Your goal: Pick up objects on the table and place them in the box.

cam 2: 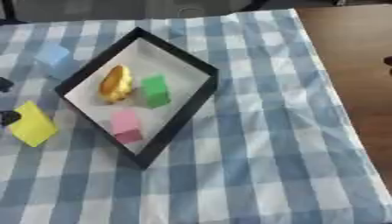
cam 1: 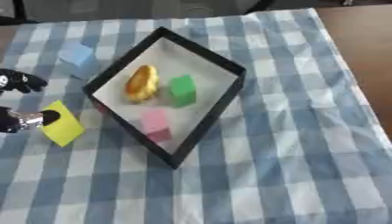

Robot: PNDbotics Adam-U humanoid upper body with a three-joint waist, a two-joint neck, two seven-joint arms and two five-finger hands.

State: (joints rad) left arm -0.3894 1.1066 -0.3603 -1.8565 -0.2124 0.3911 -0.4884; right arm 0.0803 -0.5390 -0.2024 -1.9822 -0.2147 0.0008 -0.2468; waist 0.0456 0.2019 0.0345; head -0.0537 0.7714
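Left hand (cam 1: 21, 101) at left edge of frame: fingers (cam 1: 47, 116) touch the left edge of the yellow block (cam 1: 63, 124); whether they grasp it, cannot tell. Yellow block lies on the desk (cam 1: 291, 144), just left of the box (cam 1: 201, 57). In the box: green block (cam 1: 182, 89), pink block (cam 1: 155, 122), golden object (cam 1: 142, 82). Blue block (cam 1: 76, 53) on the cloth, upper left.

Home-like dining spot: checked tablecloth (cam 1: 291, 144) over wooden table (cam 1: 364, 52).
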